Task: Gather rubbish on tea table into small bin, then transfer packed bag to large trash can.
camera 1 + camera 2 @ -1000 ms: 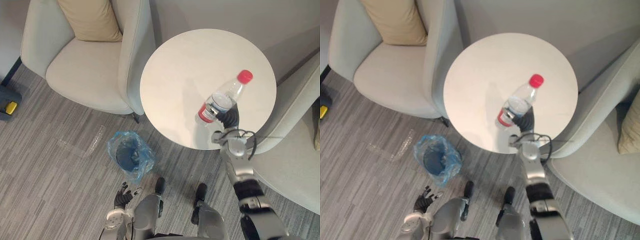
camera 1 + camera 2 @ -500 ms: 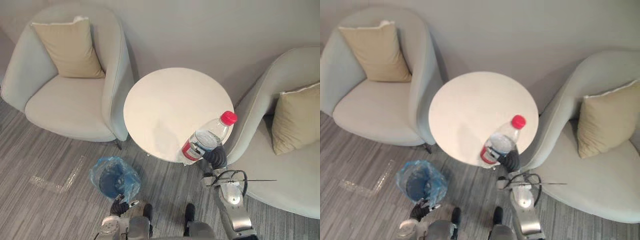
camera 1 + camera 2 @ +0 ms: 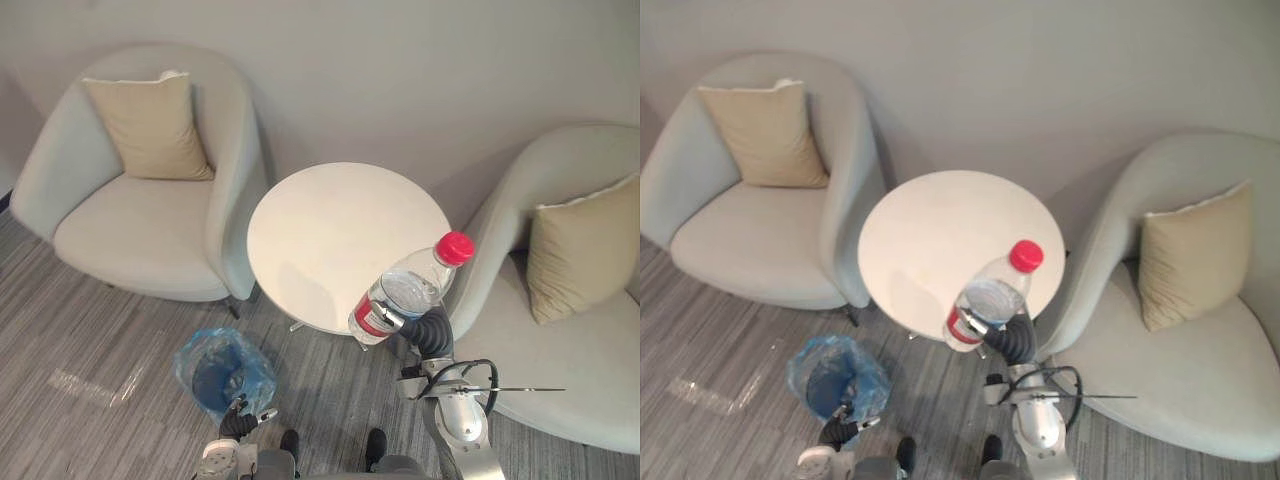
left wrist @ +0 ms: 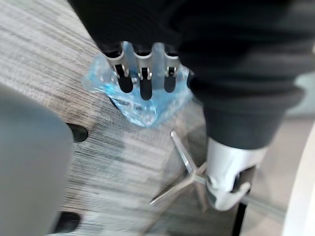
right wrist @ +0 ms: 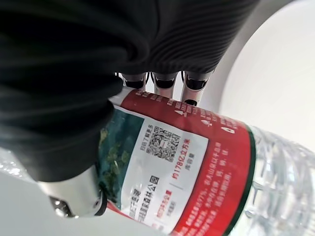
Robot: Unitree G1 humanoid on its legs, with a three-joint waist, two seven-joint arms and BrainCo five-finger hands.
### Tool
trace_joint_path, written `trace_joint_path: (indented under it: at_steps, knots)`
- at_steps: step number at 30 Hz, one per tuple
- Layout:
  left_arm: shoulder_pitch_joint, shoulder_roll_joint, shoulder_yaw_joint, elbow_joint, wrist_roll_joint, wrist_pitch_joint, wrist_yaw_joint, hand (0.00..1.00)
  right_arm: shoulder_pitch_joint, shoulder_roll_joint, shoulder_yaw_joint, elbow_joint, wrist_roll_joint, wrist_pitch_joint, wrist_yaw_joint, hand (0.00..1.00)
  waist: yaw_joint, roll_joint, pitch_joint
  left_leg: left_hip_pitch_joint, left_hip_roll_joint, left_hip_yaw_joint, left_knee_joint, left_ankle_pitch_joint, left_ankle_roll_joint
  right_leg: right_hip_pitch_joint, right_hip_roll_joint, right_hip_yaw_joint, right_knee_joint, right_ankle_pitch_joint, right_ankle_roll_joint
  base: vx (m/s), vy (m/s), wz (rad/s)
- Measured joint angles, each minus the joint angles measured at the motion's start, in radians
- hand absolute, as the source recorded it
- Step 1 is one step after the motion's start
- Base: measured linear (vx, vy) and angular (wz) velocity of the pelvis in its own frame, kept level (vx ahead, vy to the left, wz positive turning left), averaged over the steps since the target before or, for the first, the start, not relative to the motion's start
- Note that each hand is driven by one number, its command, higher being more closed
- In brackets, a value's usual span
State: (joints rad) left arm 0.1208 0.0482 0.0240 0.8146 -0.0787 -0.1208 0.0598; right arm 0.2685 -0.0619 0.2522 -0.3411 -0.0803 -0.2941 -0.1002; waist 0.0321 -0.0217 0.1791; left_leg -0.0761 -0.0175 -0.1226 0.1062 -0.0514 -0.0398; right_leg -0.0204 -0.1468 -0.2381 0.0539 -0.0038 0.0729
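A clear plastic bottle (image 3: pixel 405 295) with a red cap and red label is held tilted in the air, over the near right edge of the round white tea table (image 3: pixel 330 225). My right hand (image 3: pixel 431 329) is shut on its lower part. In the right wrist view the fingers (image 5: pixel 165 81) curl round the bottle's label (image 5: pixel 182 162). The small bin (image 3: pixel 222 368), lined with a blue bag, stands on the floor to the near left of the table. My left hand (image 3: pixel 240 425) hangs low just beside the bin, its fingers (image 4: pixel 142 73) straight above the blue bag (image 4: pixel 142 108).
A light grey armchair (image 3: pixel 150 215) with a tan cushion stands left of the table. A second armchair (image 3: pixel 570 350) with a cushion is close on the right, beside my right arm. The table's metal foot (image 4: pixel 184 167) spreads over the grey striped carpet.
The whole picture has pulled back and now takes in both chairs, so the camera moved. The bottle in my right hand has come from over the tabletop to its near right edge.
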Motion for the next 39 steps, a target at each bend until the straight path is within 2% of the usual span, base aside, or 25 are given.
trace_joint_path:
  at_steps: [2,3,4,5,6,8,9,10,11,14,20,21,22,23,24,26,27,28,29,30,31,32,33,36,39]
  knots:
    - [-0.001,-0.018,-0.002,-0.024,0.0,0.0,0.0,0.0,-0.053,0.0,0.006,0.0,-0.006,-0.002,-0.003,1.0,0.003,0.005,-0.005,-0.052,0.0,-0.012,-0.012,0.005,0.012,-0.064,-0.007,-0.024,0.052,-0.012,-0.012,-0.08,-0.005,0.35]
    - [-0.002,-0.022,-0.003,-0.025,0.001,0.0,0.0,0.0,-0.065,0.001,0.007,0.002,-0.009,-0.004,-0.003,1.0,0.0,0.002,-0.007,-0.052,0.008,0.015,-0.036,-0.008,0.039,-0.074,-0.009,-0.034,0.052,-0.009,-0.015,-0.08,0.016,0.67]
    - [-0.029,-0.039,-0.001,0.004,0.006,0.005,-0.003,0.0,-0.103,0.022,-0.003,-0.001,-0.027,-0.003,-0.006,1.0,-0.011,-0.014,-0.011,-0.074,0.055,0.216,-0.027,-0.028,0.083,-0.083,-0.051,-0.083,0.017,0.02,-0.023,-0.01,0.06,0.64]
    - [-0.036,-0.053,-0.005,0.007,0.014,0.006,-0.004,0.0,-0.117,0.021,-0.013,0.002,-0.03,-0.004,-0.009,1.0,-0.022,-0.012,-0.009,-0.092,0.082,0.284,0.029,-0.036,0.096,-0.086,-0.057,-0.098,0.022,0.02,-0.023,0.0,0.121,0.93]
    - [-0.039,-0.09,-0.037,0.024,0.032,0.012,-0.006,0.0,-0.152,0.011,-0.048,0.022,-0.031,-0.002,-0.013,1.0,-0.034,0.023,-0.013,-0.104,0.172,0.431,0.161,-0.018,0.076,-0.086,-0.05,-0.139,0.08,0.002,-0.02,0.02,0.093,0.74]
    - [-0.032,-0.096,-0.097,0.014,0.042,0.016,-0.015,0.0,-0.176,0.005,-0.077,0.067,-0.032,-0.003,-0.02,1.0,-0.06,0.032,-0.008,-0.122,0.167,0.471,0.198,0.005,0.053,-0.106,-0.051,-0.13,0.143,-0.042,-0.035,-0.06,0.024,0.82]
    - [-0.026,-0.086,-0.107,0.021,0.048,0.017,-0.019,0.0,-0.172,0.016,-0.079,0.098,-0.035,-0.004,-0.022,1.0,-0.078,-0.013,-0.042,-0.047,0.109,0.461,0.032,0.023,0.041,-0.084,-0.076,-0.152,0.09,-0.053,-0.029,-0.09,-0.02,0.64]
    - [-0.027,-0.088,-0.124,0.031,0.048,0.019,-0.017,0.0,-0.174,0.01,-0.082,0.104,-0.035,-0.007,-0.022,1.0,-0.079,-0.002,-0.047,-0.029,0.117,0.479,0.015,0.009,0.049,-0.081,-0.079,-0.177,0.082,-0.04,-0.016,-0.01,0.048,0.8]
    - [-0.04,-0.083,-0.167,0.043,0.059,0.019,-0.022,0.0,-0.194,0.015,-0.088,0.146,-0.036,-0.01,-0.032,1.0,-0.089,0.026,-0.042,-0.022,0.121,0.548,-0.003,0.001,0.0,-0.082,-0.082,-0.208,0.087,-0.021,-0.007,0.02,0.109,0.49]
    - [-0.036,-0.078,-0.181,0.057,0.068,0.018,-0.022,0.0,-0.202,0.023,-0.076,0.271,-0.036,-0.002,-0.034,1.0,-0.083,0.029,-0.036,0.067,0.052,0.531,-0.151,0.072,0.022,-0.021,-0.098,-0.21,0.024,0.025,0.012,-0.06,0.207,0.33]
    - [-0.027,-0.041,-0.168,0.083,0.078,0.013,-0.021,0.0,-0.226,0.06,-0.001,0.369,-0.037,-0.001,-0.035,1.0,-0.074,0.035,-0.029,0.132,0.008,0.506,-0.216,0.077,0.038,0.019,-0.125,-0.19,0.035,0.029,0.012,-0.05,0.087,0.11]
    - [-0.025,-0.032,-0.167,0.081,0.078,0.011,-0.021,0.0,-0.224,0.061,-0.001,0.37,-0.036,-0.001,-0.034,1.0,-0.081,0.031,-0.02,0.132,-0.013,0.467,-0.216,0.059,0.034,0.006,-0.151,-0.167,0.112,-0.055,-0.001,-0.05,0.03,0.42]
    - [-0.024,-0.031,-0.167,0.081,0.078,0.01,-0.021,0.0,-0.222,0.059,-0.003,0.37,-0.036,-0.001,-0.033,1.0,-0.086,0.031,-0.017,0.132,-0.016,0.456,-0.216,0.054,0.033,-0.002,-0.149,-0.14,0.132,-0.094,-0.006,-0.05,0.018,0.9]
    - [-0.021,-0.031,-0.165,0.09,0.078,0.008,-0.021,0.0,-0.21,0.059,-0.014,0.36,-0.036,-0.001,-0.032,1.0,-0.101,0.021,-0.009,0.129,-0.034,0.399,-0.209,0.05,0.033,-0.022,-0.117,-0.028,0.184,-0.195,-0.025,0.07,0.006,1.31]
    - [-0.022,-0.029,-0.158,0.088,0.078,0.003,-0.021,0.0,-0.2,0.056,-0.035,0.352,-0.035,-0.001,-0.036,1.0,-0.113,0.014,-0.005,0.097,-0.048,0.351,-0.124,0.037,0.049,-0.03,-0.085,0.077,0.216,-0.235,-0.039,0.07,0.006,1.32]
    - [-0.022,-0.027,-0.157,0.081,0.077,-0.003,-0.021,0.0,-0.192,0.05,-0.043,0.353,-0.035,0.0,-0.036,1.0,-0.113,0.003,0.003,0.09,-0.057,0.313,-0.089,0.02,0.057,-0.014,-0.079,0.119,0.225,-0.229,-0.05,0.13,-0.015,0.9]
    - [-0.023,-0.027,-0.127,0.078,0.075,-0.004,-0.018,0.0,-0.188,0.042,-0.032,0.353,-0.035,0.0,-0.027,1.0,-0.109,0.008,0.008,0.102,-0.061,0.245,-0.087,-0.001,0.073,0.008,-0.062,0.145,0.249,-0.206,-0.101,0.22,-0.058,1.0]
    - [-0.037,-0.025,-0.118,0.089,0.074,0.0,-0.015,0.0,-0.186,0.032,-0.018,0.356,-0.035,0.002,-0.017,1.0,-0.115,0.057,0.038,0.1,0.004,0.188,-0.057,-0.024,0.072,-0.073,0.03,0.195,0.377,-0.193,-0.123,0.27,-0.062,1.04]
    - [-0.043,-0.013,-0.118,0.106,0.073,-0.002,-0.015,0.0,-0.178,0.024,0.0,0.355,-0.035,0.002,-0.008,1.0,-0.119,0.07,0.045,0.099,0.044,0.159,-0.04,-0.04,0.056,-0.109,0.101,0.232,0.349,-0.207,-0.085,0.18,-0.083,0.72]
    - [-0.045,-0.008,-0.118,0.111,0.073,-0.002,-0.016,0.0,-0.176,0.022,0.004,0.355,-0.035,0.002,-0.003,1.0,-0.119,0.066,0.044,0.098,0.043,0.148,-0.036,-0.042,0.053,-0.124,0.111,0.243,0.314,-0.193,-0.075,0.2,-0.105,0.65]
    - [-0.054,0.0,-0.118,0.124,0.073,-0.001,-0.016,0.0,-0.174,0.023,0.007,0.355,-0.035,0.002,0.003,1.0,-0.116,0.035,0.032,0.096,0.027,0.135,-0.019,-0.044,0.048,-0.122,0.11,0.262,0.231,-0.142,-0.064,0.21,-0.137,0.71]
    - [-0.054,0.007,-0.117,0.131,0.073,-0.002,-0.016,0.0,-0.165,0.025,0.006,0.355,-0.035,0.002,0.003,1.0,-0.115,-0.004,0.017,0.095,-0.005,0.113,0.003,-0.055,0.042,-0.12,0.083,0.263,0.167,-0.04,-0.052,0.28,-0.224,0.89]
    - [-0.061,0.0,-0.112,0.14,0.073,-0.002,-0.016,0.0,-0.16,0.023,0.003,0.357,-0.034,0.004,0.004,1.0,-0.115,-0.018,0.008,0.092,-0.015,0.085,0.024,-0.075,0.036,-0.102,0.066,0.238,0.17,-0.055,-0.027,0.23,-0.199,0.71]
    - [-0.059,-0.044,-0.079,0.153,0.073,-0.002,-0.015,0.0,-0.154,0.014,-0.017,0.355,-0.029,0.007,0.012,1.0,-0.106,0.045,-0.014,0.073,0.027,0.054,0.031,-0.097,0.011,-0.082,0.098,0.189,0.118,-0.063,-0.04,0.23,-0.146,0.43]
    - [-0.06,-0.046,-0.079,0.159,0.076,-0.001,-0.016,0.0,-0.137,0.015,-0.017,0.355,-0.029,0.017,0.018,1.0,-0.104,0.056,-0.018,0.078,0.066,0.048,0.01,-0.1,-0.006,-0.06,0.128,0.151,0.107,-0.063,-0.041,0.17,-0.113,0.26]
